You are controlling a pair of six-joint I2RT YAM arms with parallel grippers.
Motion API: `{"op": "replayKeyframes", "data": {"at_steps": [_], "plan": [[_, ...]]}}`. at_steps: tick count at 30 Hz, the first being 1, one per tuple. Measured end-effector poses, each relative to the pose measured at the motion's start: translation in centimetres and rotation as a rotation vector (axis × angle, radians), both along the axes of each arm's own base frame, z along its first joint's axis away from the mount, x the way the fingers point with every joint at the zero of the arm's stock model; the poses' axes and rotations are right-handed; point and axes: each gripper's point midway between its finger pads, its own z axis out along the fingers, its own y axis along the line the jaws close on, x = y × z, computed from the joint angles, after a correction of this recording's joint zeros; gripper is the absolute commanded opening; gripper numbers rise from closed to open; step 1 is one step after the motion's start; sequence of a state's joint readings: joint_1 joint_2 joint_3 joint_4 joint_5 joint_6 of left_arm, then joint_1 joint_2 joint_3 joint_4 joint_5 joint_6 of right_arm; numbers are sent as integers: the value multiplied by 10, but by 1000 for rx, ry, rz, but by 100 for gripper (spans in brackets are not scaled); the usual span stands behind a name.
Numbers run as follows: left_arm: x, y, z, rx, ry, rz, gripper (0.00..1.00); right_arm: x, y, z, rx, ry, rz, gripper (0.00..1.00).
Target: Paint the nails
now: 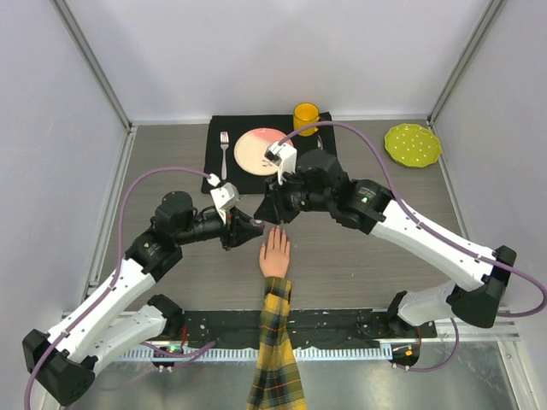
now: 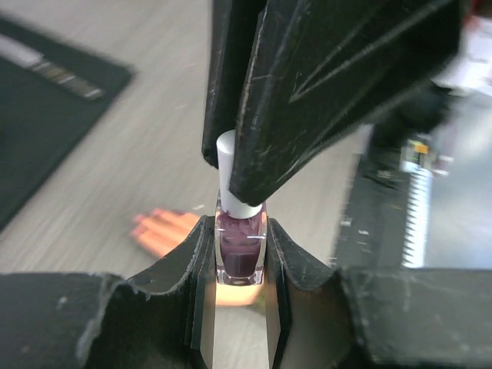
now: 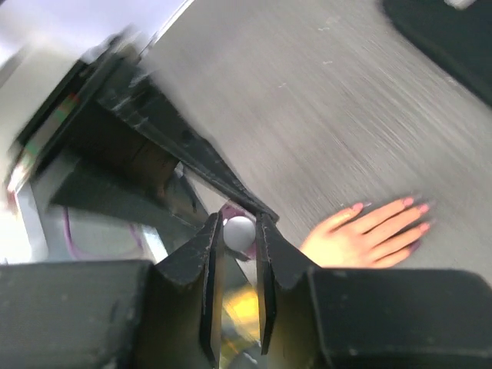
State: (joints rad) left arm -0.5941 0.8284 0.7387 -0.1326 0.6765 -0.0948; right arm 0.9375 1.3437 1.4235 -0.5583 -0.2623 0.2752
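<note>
- Left gripper (image 2: 240, 231): jaws nearly shut, clamped on the glass body of a small purple polish bottle (image 2: 240, 254). The bottle stands upright between the two fingers.
- Right gripper (image 3: 238, 223): jaws drawn in close on the bottle's white cap (image 3: 238, 232), one finger against each side of it. It comes at the cap from above, opposite the left gripper.
- In the overhead view, the two grippers meet tip to tip near the middle of the table (image 1: 342, 265).
- Mannequin hand (image 1: 275, 254): pale peach, lying flat and palm down on the table, fingers pointing away from the arm bases. A yellow and black plaid sleeve (image 1: 278, 350) runs back from the wrist to the near edge.
- Nails (image 3: 407, 202): at the five fingertips, showing pink in the right wrist view. They lie close to the held bottle, just to its right in the overhead view. No gripper is touching them.
- The bottle is held up off the table.
- Far side of the table: a black mat (image 1: 248, 128) carries a fork (image 1: 225, 149), a pink and cream plate (image 1: 255, 152) and a yellow cup (image 1: 306, 115).
- A green dotted dish (image 1: 412, 144) sits well apart at the far right.
</note>
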Motion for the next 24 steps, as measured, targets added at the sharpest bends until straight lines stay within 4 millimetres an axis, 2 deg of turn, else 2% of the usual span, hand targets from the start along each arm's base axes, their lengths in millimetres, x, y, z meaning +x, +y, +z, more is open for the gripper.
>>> {"op": "replayKeyframes", "data": {"at_steps": [3, 5, 10, 11, 14, 16, 17, 21, 22, 24], "plan": [[16, 13, -7, 38, -9, 127, 0, 16, 14, -7, 18, 66, -202, 1], [21, 20, -13, 61, -11, 183, 0, 24, 23, -12, -4, 50, -345, 1], [29, 31, -13, 77, -37, 257, 0, 31, 31, -11, -11, 11, -507, 1], [30, 31, -12, 75, -42, 259, 0, 32, 30, -10, -11, 4, -522, 4], [30, 30, -10, 70, -51, 255, 0, 33, 29, -8, -7, -12, -525, 26], [30, 29, -9, 65, -54, 250, 0, 35, 28, -6, -7, -15, -510, 30], [29, 28, -8, 62, -56, 244, 0, 36, 26, -5, -5, -15, -490, 39], [21, 19, -1, 31, -66, 170, 0, 34, 14, -6, -10, -19, -394, 49], [18, 16, 0, 24, -65, 144, 0, 32, 11, -6, -8, -17, -368, 55], [11, 11, 3, 5, -62, 93, 0, 24, 4, -3, -2, -18, -289, 59]]}}
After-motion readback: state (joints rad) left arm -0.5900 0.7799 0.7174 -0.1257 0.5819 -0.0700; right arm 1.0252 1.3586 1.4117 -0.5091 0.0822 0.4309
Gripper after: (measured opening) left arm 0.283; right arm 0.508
